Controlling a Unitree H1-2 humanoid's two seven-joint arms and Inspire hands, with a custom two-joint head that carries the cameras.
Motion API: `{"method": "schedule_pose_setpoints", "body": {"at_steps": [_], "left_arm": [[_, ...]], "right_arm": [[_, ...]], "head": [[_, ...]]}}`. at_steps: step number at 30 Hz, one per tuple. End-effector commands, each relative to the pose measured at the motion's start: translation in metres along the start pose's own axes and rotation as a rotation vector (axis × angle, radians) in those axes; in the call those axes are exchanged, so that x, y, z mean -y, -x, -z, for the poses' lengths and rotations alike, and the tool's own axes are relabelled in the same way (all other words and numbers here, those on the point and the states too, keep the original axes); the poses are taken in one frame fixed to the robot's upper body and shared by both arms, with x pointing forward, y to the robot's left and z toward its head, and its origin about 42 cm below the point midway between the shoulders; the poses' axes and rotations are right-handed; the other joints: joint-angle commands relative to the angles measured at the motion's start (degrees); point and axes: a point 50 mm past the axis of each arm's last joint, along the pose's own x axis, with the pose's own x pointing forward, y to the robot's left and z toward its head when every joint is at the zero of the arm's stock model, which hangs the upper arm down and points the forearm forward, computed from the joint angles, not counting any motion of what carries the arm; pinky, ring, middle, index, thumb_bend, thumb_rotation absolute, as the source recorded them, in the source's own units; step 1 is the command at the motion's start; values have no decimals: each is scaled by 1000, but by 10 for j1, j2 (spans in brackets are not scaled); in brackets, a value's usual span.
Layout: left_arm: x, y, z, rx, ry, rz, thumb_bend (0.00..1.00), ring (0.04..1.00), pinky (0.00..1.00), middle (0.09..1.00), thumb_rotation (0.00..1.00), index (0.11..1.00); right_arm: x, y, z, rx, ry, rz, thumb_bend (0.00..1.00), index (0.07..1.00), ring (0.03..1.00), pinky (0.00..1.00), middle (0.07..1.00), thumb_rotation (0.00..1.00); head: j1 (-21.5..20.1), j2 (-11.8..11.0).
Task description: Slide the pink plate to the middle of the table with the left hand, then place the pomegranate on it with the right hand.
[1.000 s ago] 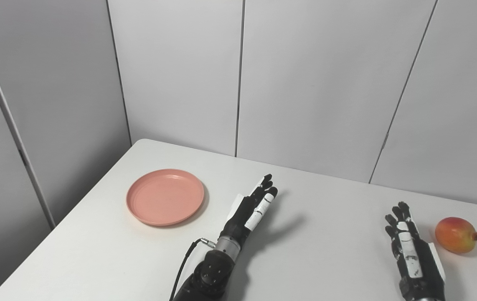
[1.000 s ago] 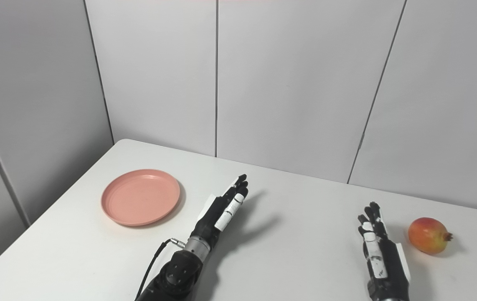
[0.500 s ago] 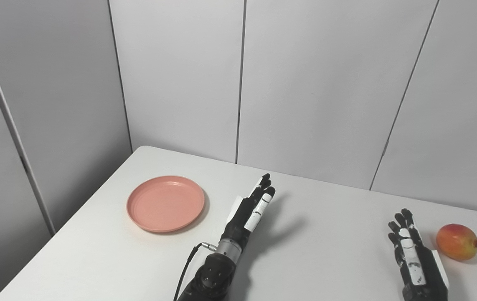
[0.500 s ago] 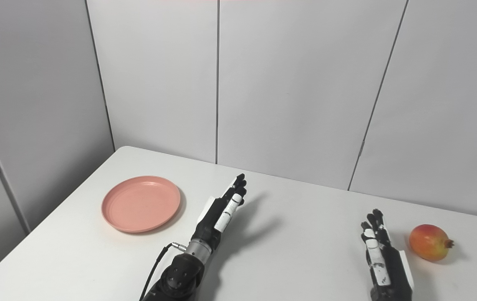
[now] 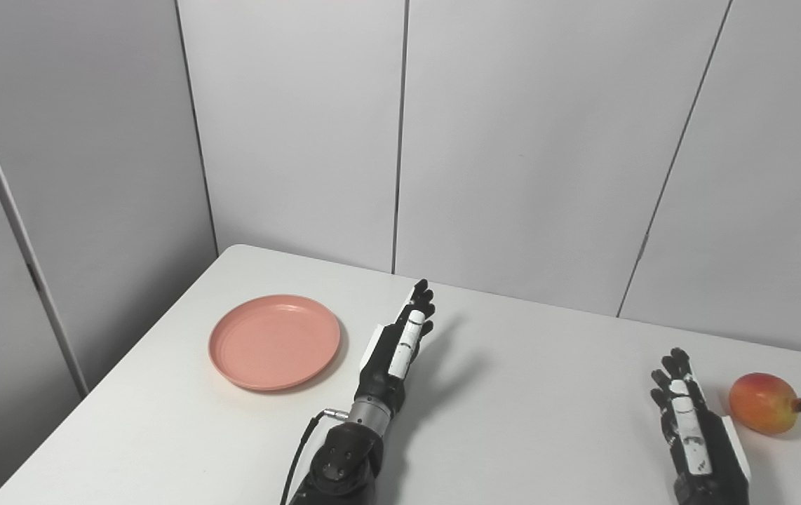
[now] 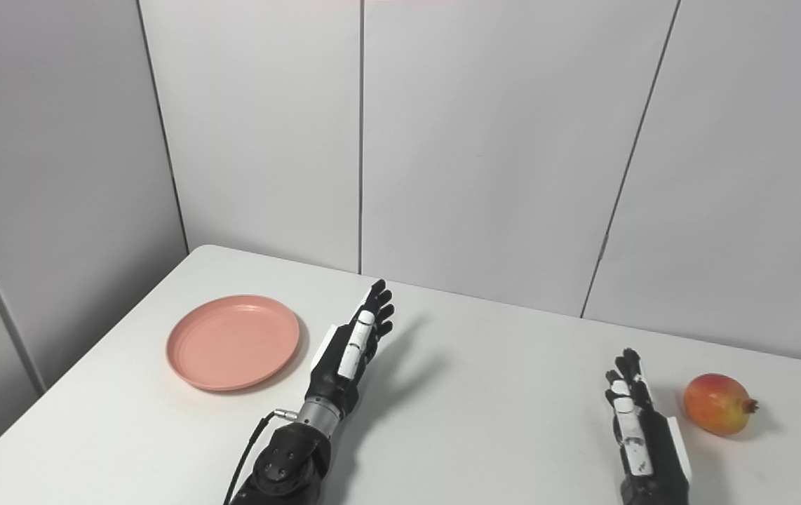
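Note:
The pink plate (image 5: 274, 341) lies empty on the left part of the white table (image 5: 527, 393). My left hand (image 5: 397, 347) is open, fingers straight and pointing away, raised just right of the plate and not touching it. The pomegranate (image 5: 765, 402), red and yellow, lies near the table's right edge. My right hand (image 5: 691, 428) is open and empty, fingers stretched, a short way left of the pomegranate and apart from it.
Grey wall panels (image 5: 513, 140) stand right behind the table's far edge. A black cable (image 5: 299, 452) runs along my left forearm. The table's left edge slants from the far corner toward the near left.
My left hand has moved left, closer to the plate's right rim. The right hand has barely moved. The camera view shifted slightly.

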Motion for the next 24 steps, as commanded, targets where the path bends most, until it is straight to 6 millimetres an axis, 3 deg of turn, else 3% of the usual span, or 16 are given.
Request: {"method": "schedule_pose_setpoints", "body": {"at_steps": [1, 11, 24], "left_arm": [[-6, -12, -22, 74, -27, -6, 585, 976, 955, 983, 1000, 986], [-29, -20, -52, 136, -88, -115, 578, 883, 857, 893, 1000, 896], [-67, -27, -87, 217, -97, -205, 598, 838, 846, 841, 1000, 838]], "right_arm": [[1, -2, -1, 49, 2, 2, 476, 1000, 991, 1000, 1000, 874], [1, -4, -2, 56, 4, 2, 477, 1000, 987, 1000, 1000, 873], [3, -6, -1, 61, -13, 3, 467, 1000, 989, 1000, 1000, 860]], "head": [[0, 0], [2, -1], [8, -3]]}}
